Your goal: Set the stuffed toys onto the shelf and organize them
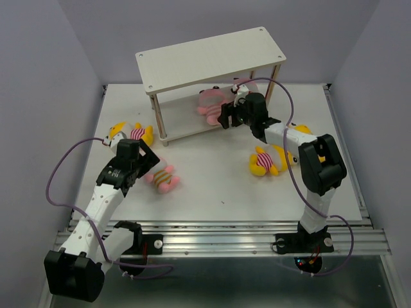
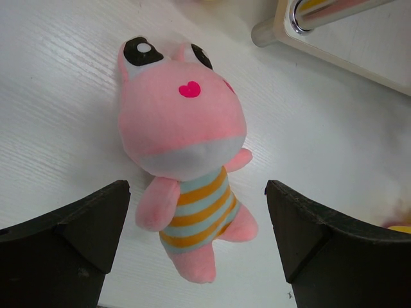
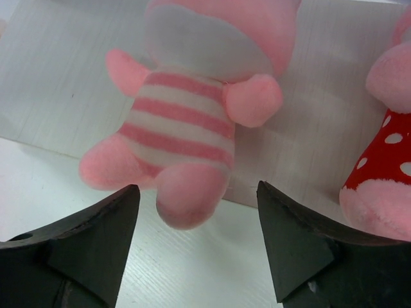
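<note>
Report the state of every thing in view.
shelf, upright.
left gripper, open above the orange-striped pink toy.
right gripper, open at the pink-striped toy.
orange-striped pink toy, face up on the table.
pink-striped toy, on the lower board, ungripped.
polka-dot toy, on the lower board.
left yellow toy, on the table.
right yellow toy, on the table.

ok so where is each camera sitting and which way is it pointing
Top external: high behind the robot, looking down on the table and shelf; left arm and right arm show whole.
Left wrist: on the left arm, looking down at the yellow-striped pink toy on the table; open left gripper below.
Right wrist: facing the pink-striped toy on the shelf's lower board; open right gripper below.
Shared: the top view also shows both toys.
</note>
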Robot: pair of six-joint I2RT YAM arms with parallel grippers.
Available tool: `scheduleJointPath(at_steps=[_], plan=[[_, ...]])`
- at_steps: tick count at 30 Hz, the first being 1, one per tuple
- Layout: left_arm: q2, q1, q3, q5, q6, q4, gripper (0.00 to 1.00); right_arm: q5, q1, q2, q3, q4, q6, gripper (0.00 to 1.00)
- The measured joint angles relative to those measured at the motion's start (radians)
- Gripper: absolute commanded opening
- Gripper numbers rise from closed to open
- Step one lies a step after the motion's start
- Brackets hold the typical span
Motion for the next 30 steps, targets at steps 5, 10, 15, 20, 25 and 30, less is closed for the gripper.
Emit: scheduleJointPath(at_steps=[5,10,15,20,25,30], plan=[[-0.011,0.000,0.000,0.009,-0.015,-0.008,0.99,0.005,0.000,-0.043,-0.001,-0.022,0.003,0.94],[-0.012,0.000,0.000,0.037,-0.031,-0.031,0.99,-0.002,0.000,-0.126,-0.003,-0.047,0.003,1.00],[-0.019,0.000,-0.003,0.079,-0.059,-0.072,0.99,-0.009,0.000,-0.221,-0.045,-0.062,0.023,1.00],[-0.071,0.000,-0.055,0.153,-0.107,-0.093,0.99,-0.004,0.000,-0.358,-0.187,-0.057,0.095,1.00],[-0.093,-0.023,-0.124,0.230,-0.166,-0.103,0.99,0.034,0.000,-0.484,-0.327,-0.061,0.139,1.00],[-0.092,-0.095,-0.129,0.242,-0.222,-0.135,0.97,0.106,0.000,-0.576,-0.421,-0.065,0.167,1.00]])
